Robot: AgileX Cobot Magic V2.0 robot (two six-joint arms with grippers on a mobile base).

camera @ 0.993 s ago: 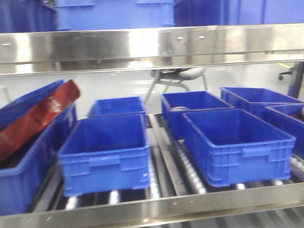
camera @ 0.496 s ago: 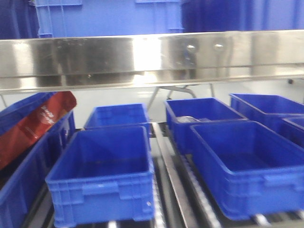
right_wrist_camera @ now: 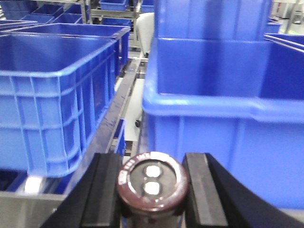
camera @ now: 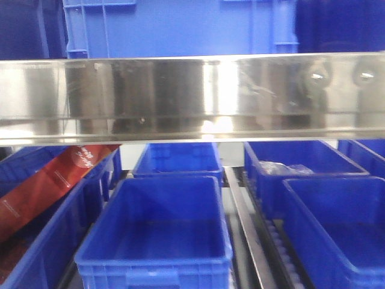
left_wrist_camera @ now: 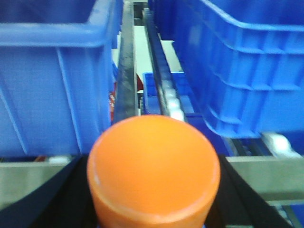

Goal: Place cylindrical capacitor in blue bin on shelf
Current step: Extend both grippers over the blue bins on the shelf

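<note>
The cylindrical capacitor (right_wrist_camera: 152, 183), dark maroon with a pale rim and two silvery terminals on its end, is held in my right gripper (right_wrist_camera: 152, 166), whose black fingers (right_wrist_camera: 107, 190) are shut on its sides. It is at the shelf's front edge, level with the wall of a blue bin (right_wrist_camera: 223, 109). My left gripper (left_wrist_camera: 153, 190) is shut on an orange cylinder (left_wrist_camera: 153, 166) in front of the lower rail (left_wrist_camera: 266, 175). In the front view the steel shelf rail (camera: 192, 96) spans the frame above several blue bins (camera: 156, 262). Neither gripper shows there.
A red packet (camera: 54, 180) leans in the far-left bin. A rear bin (camera: 301, 158) holds something clear. Another blue bin (camera: 180, 27) stands on the upper level. A second bin (right_wrist_camera: 57, 95) is left of the capacitor, and roller tracks (left_wrist_camera: 166, 90) run between bins.
The front view has moved closer to the shelf: the steel rail sits lower and larger, and the bins fill more of the frame's bottom.
</note>
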